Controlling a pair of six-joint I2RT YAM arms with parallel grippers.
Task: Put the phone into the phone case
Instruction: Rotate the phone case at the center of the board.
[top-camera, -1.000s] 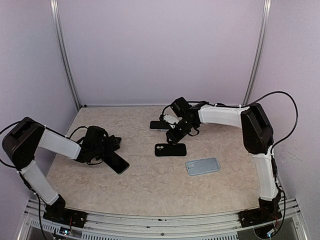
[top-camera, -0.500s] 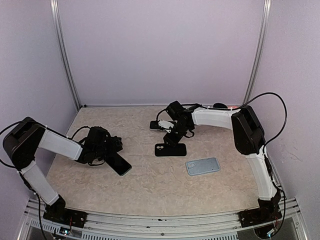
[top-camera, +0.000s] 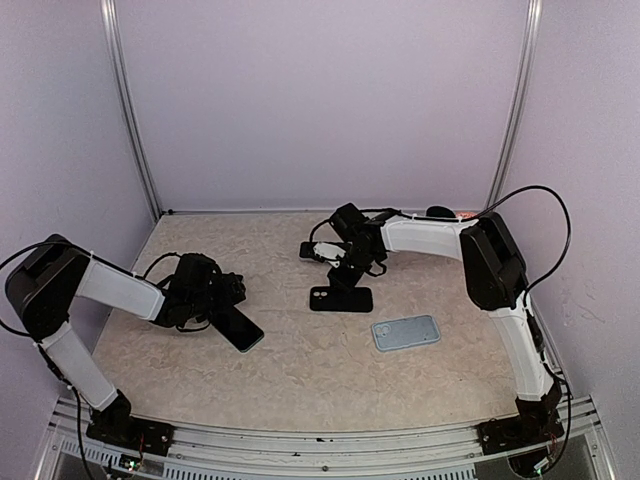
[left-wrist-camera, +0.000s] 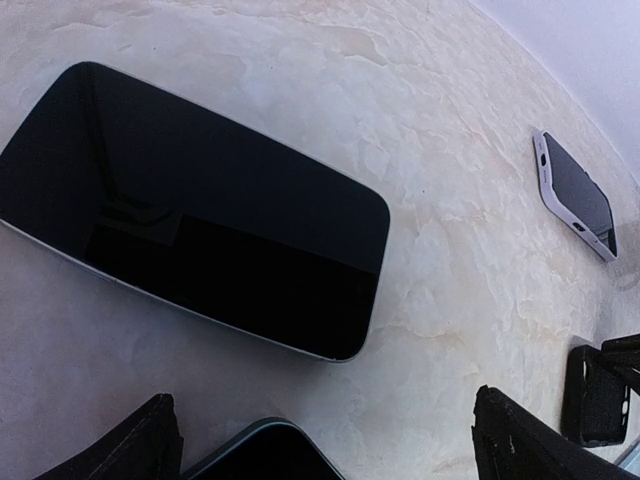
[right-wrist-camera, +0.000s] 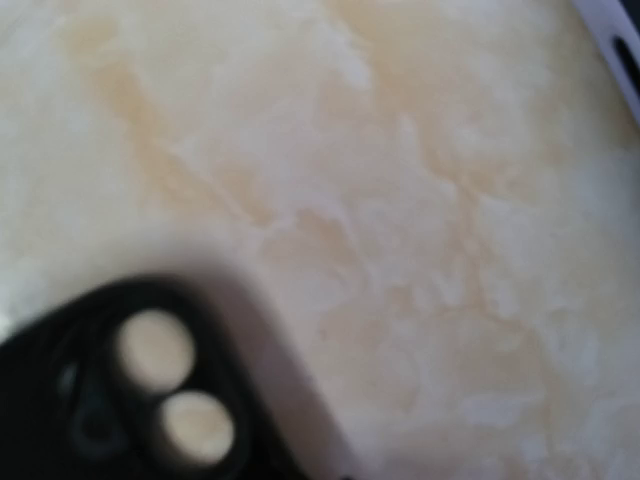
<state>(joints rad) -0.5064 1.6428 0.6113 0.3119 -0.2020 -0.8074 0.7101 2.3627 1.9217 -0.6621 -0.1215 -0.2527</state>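
Observation:
A black phone case (top-camera: 340, 299) with a camera cutout lies mid-table, blurred and close in the right wrist view (right-wrist-camera: 120, 400). My right gripper (top-camera: 343, 278) hangs low over its far edge. Its fingers do not show in the right wrist view, and from above I cannot tell how the jaws stand. A black phone (top-camera: 240, 328) lies by my left gripper (top-camera: 222, 290). In the left wrist view that gripper (left-wrist-camera: 320, 430) is open. A black phone (left-wrist-camera: 190, 210) lies screen up ahead of it, and the corner of another dark phone (left-wrist-camera: 265, 455) sits between the fingers.
A white-edged phone (top-camera: 316, 250) lies just behind the right gripper, also in the left wrist view (left-wrist-camera: 578, 185). A blue-grey case (top-camera: 406, 332) lies to the right of the black case. Walls and metal posts close off the back and sides.
My right gripper has moved left and down onto the far edge of the black case. The left gripper and the phone beside it have shifted slightly right.

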